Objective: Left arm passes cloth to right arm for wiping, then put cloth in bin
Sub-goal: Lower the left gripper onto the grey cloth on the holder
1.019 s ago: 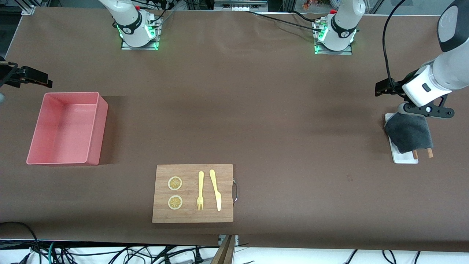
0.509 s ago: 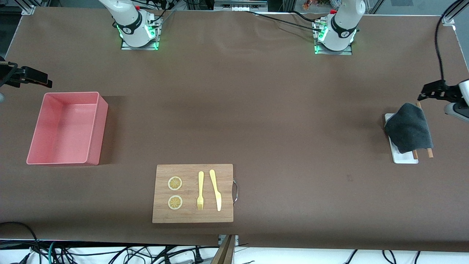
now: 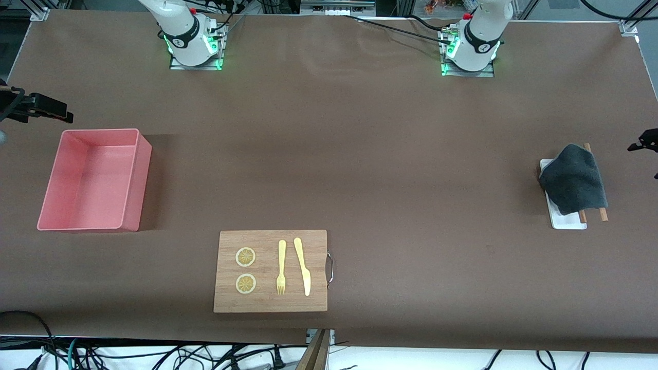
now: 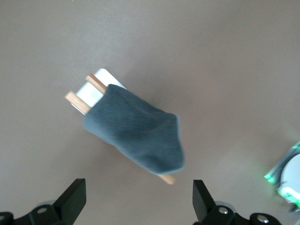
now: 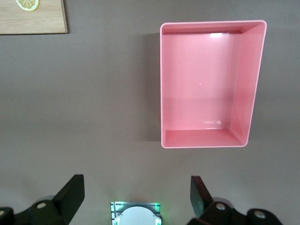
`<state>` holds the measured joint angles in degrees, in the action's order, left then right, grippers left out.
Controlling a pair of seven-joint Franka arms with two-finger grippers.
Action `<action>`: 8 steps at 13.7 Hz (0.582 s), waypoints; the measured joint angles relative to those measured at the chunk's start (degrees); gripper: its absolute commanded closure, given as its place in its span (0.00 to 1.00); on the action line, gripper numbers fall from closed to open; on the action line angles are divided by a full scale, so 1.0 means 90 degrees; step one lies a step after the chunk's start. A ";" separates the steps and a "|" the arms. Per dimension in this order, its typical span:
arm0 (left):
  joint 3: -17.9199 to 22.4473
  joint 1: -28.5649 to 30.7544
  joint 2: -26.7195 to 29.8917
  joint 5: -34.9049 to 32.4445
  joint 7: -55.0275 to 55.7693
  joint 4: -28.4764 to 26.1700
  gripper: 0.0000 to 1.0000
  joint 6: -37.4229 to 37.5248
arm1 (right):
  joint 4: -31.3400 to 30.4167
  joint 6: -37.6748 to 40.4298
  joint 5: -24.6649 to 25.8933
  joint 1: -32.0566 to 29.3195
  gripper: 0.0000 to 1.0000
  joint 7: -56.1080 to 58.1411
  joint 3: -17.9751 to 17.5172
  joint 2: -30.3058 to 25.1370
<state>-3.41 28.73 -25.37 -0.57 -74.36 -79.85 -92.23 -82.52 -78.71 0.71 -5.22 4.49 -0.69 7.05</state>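
The dark-grey cloth (image 3: pixel 573 177) lies draped over a small white tray (image 3: pixel 565 222) and two wooden sticks (image 3: pixel 602 215) near the left arm's end of the table. In the left wrist view the cloth (image 4: pixel 136 133) lies below my left gripper (image 4: pixel 138 204), which is open, empty and high above the table beside it. Only a black tip of that gripper (image 3: pixel 646 141) shows in the front view. The pink bin (image 3: pixel 134 177) stands empty near the right arm's end. My right gripper (image 5: pixel 136 197) is open and empty, above the table beside the bin (image 5: pixel 161 84).
A wooden cutting board (image 3: pixel 271 303) with two lemon slices (image 3: pixel 245 257), a yellow fork (image 3: pixel 281 267) and a yellow knife (image 3: pixel 302 264) lies near the front edge, between bin and cloth. The arm bases (image 3: pixel 193 49) (image 3: pixel 470 54) stand along the edge farthest from the front camera.
My left arm has swung away from above the cloth toward its end of the table, almost out of the front view. The cloth and the right arm have not moved.
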 measured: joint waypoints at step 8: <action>-0.0018 0.0842 -0.1445 0.0614 -0.3668 0.0514 0.00 -0.1491 | 0.0001 -0.0019 0.0000 -0.0001 0.00 0.0000 0.0000 0.0025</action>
<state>-3.57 36.31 -38.38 4.96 -107.37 -75.23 -105.65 -82.51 -78.88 0.71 -5.23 4.49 -0.68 7.27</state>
